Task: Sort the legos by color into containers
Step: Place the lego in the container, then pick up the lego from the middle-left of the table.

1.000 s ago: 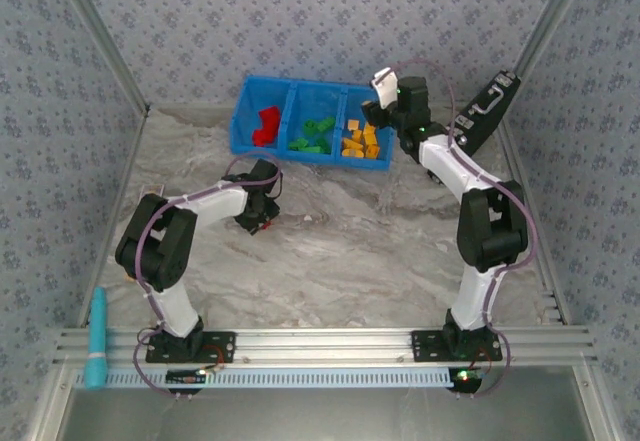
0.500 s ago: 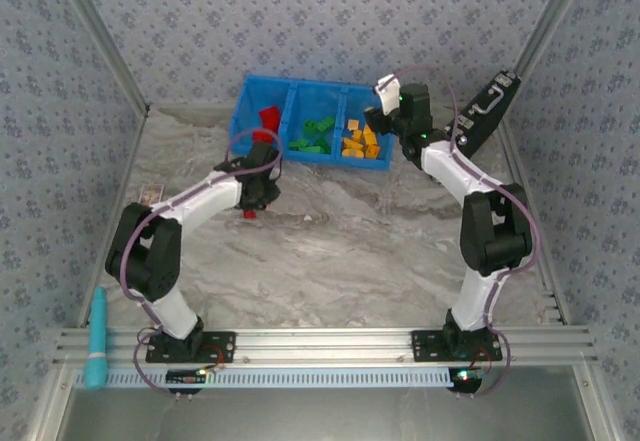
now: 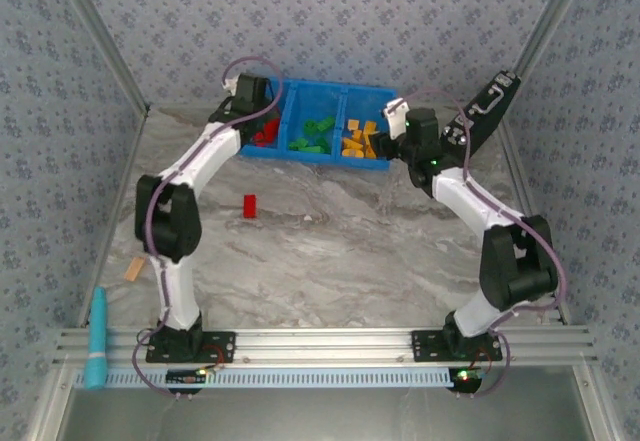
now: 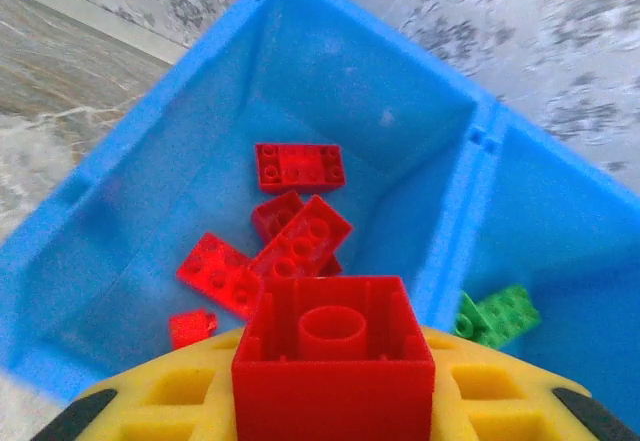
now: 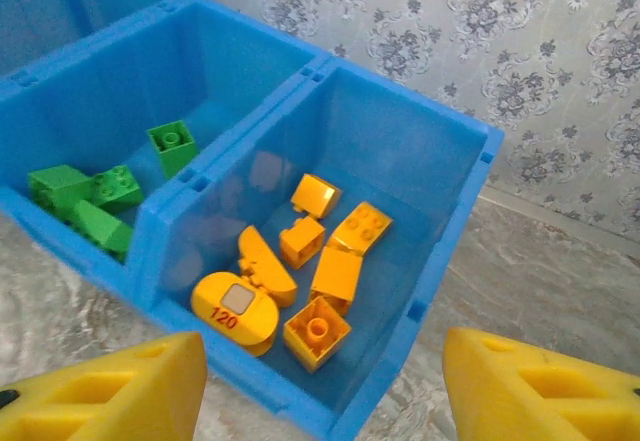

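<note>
My left hand [image 4: 335, 416] grips a red brick [image 4: 335, 346] over the bin's [image 4: 160, 181] left compartment, above other reds [image 4: 300, 166]. My right hand [image 5: 320, 401] hangs open by the right compartment, a black case [image 3: 488, 111] just right of it. A stray brick [image 3: 249, 206] lies on the surface [image 3: 350, 251].

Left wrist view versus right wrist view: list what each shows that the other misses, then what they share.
Left wrist view adds a red brick clamped in the left pincer over loose red bricks in one end compartment. Right wrist view adds the open right pincer and orange-yellow bricks in the other end compartment. Both share the blue bin and green bricks in its middle compartment.
</note>
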Motion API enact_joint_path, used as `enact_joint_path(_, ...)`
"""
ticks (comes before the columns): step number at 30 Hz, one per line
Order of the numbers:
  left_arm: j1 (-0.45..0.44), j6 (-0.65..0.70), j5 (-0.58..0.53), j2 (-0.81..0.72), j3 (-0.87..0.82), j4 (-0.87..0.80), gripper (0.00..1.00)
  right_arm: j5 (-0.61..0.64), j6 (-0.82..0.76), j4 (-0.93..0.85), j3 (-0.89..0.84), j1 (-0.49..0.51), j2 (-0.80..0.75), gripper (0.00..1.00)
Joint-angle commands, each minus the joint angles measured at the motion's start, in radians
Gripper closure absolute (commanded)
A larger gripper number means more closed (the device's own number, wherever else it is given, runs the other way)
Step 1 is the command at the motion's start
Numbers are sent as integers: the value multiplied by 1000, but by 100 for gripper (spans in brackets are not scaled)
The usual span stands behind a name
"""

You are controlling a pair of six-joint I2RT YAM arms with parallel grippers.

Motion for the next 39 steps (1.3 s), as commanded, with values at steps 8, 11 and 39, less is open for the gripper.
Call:
enact_joint_path(8, -3, 54, -5, 173, 241, -75, 52, 39, 48, -85, -91, 69, -140, 34)
enact_joint_path(11, -2, 81, -28, 143, 225, -83, 42, 42, 41, -97, -106, 69, -158, 34)
enact_joint_path(39, -80, 296, -145, -493, -769, -153, 38, 63, 117, -156, -175, 66, -260, 32)
